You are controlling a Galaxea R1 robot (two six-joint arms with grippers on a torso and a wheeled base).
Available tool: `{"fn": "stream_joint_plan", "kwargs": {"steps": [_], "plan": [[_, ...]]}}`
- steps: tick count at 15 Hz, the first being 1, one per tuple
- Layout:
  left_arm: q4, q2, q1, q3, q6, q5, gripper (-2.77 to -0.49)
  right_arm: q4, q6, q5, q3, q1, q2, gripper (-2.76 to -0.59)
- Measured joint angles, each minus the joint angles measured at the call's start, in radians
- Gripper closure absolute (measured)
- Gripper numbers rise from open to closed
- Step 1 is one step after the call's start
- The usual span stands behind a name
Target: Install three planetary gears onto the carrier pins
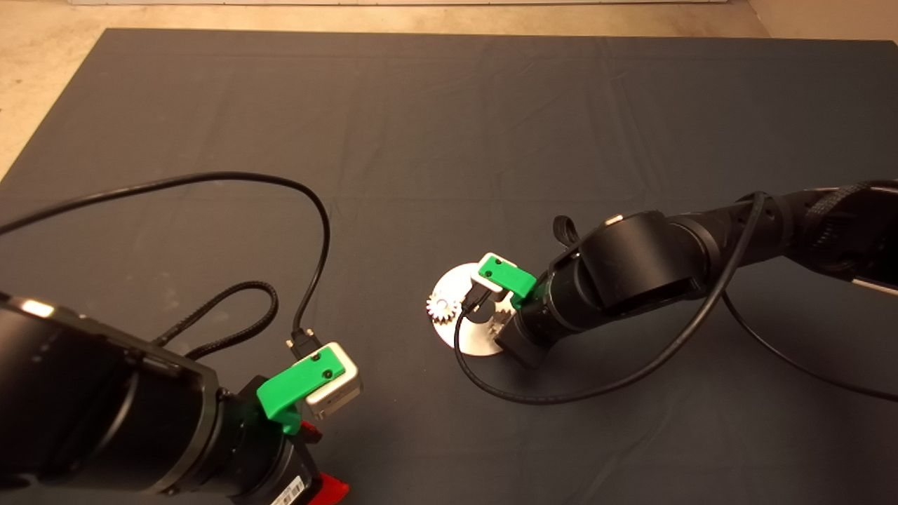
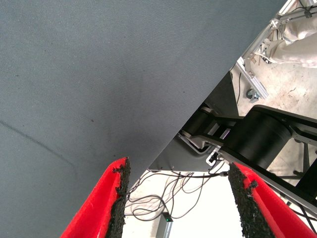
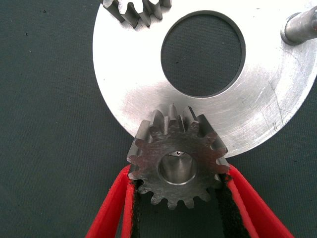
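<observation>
The shiny round carrier disc (image 3: pixel 148 79) lies on the dark mat, and it also shows in the head view (image 1: pixel 471 342). My right gripper (image 3: pixel 178 198) is shut on a planetary gear (image 3: pixel 177 166) at the disc's rim. A pin tip (image 3: pixel 178 153) shows inside the gear's bore. A second gear (image 3: pixel 136 11) sits on the disc across the central hole, and it also shows in the head view (image 1: pixel 443 306). One bare carrier pin (image 3: pixel 298 27) stands free. A third gear is not in view. My left gripper (image 2: pixel 176 203) is open and empty, parked at the mat's near left (image 1: pixel 319 459).
Black cables loop over the mat at the left (image 1: pixel 309 210) and below the disc (image 1: pixel 533 396). The left wrist view looks past the mat's edge (image 2: pixel 198 114) at the robot's base (image 2: pixel 257 144), floor cables and a person's leg (image 2: pixel 297 44).
</observation>
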Motion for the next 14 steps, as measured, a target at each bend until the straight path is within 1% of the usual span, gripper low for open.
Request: {"fn": "stream_joint_plan", "kwargs": {"steps": [14], "plan": [[0.000,0.000,0.000,0.000,0.000,0.000,-1.33,-0.001,0.000,-0.001,-0.007,0.006,0.000,-0.89]]}}
